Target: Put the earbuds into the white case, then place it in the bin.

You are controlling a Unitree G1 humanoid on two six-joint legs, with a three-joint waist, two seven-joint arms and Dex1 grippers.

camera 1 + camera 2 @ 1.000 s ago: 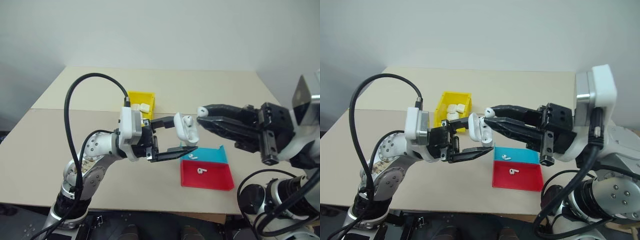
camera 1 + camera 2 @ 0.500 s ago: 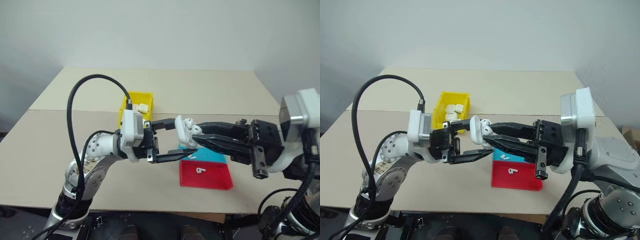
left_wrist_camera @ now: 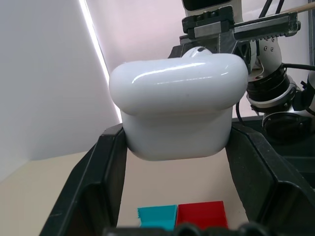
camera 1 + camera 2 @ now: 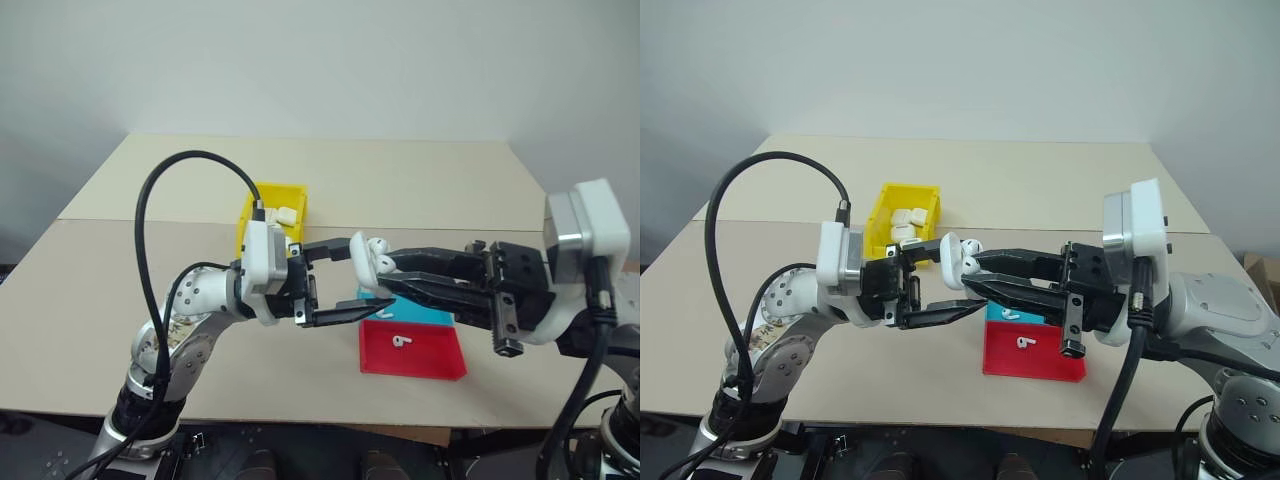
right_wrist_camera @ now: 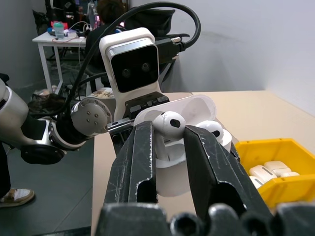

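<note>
right claw: the right claw (image 5: 165,129) was pinched on one of the earbuds (image 5: 170,124), its two black fingers nearly together with the bud's rounded head showing between the tips; it reached in level from the right, likely so the stem could go down into the case's socket.
left claw: the left claw (image 3: 177,147) was clamped on the body of the white case (image 3: 178,105), one finger on each side wall; it held the case in mid-air above the worktop (image 4: 450,180), seemingly as a steady fixture for the other arm.
white case: open, its flip lid (image 5: 189,105) tipped back behind the body; the mouth faced the right claw, which suited an insertion from that side.
second earbud: a second earbud (image 5: 212,129) already sat in the case beside the one being held, so by my reading the loading step was close to done.
spare buds: one loose bud lay in the blue tray (image 4: 435,316) and one in the red tray (image 4: 440,358), both under the two claws on the near side of the worktop.
bin: the yellow bin (image 4: 262,196) stood behind the left arm, well apart from the held case, with several closed white cases (image 4: 905,217) in it; the held case was not yet there.
risk: if the stem met the socket off-line, the bud could slip from the narrow pinch and drop to the trays.
</note>
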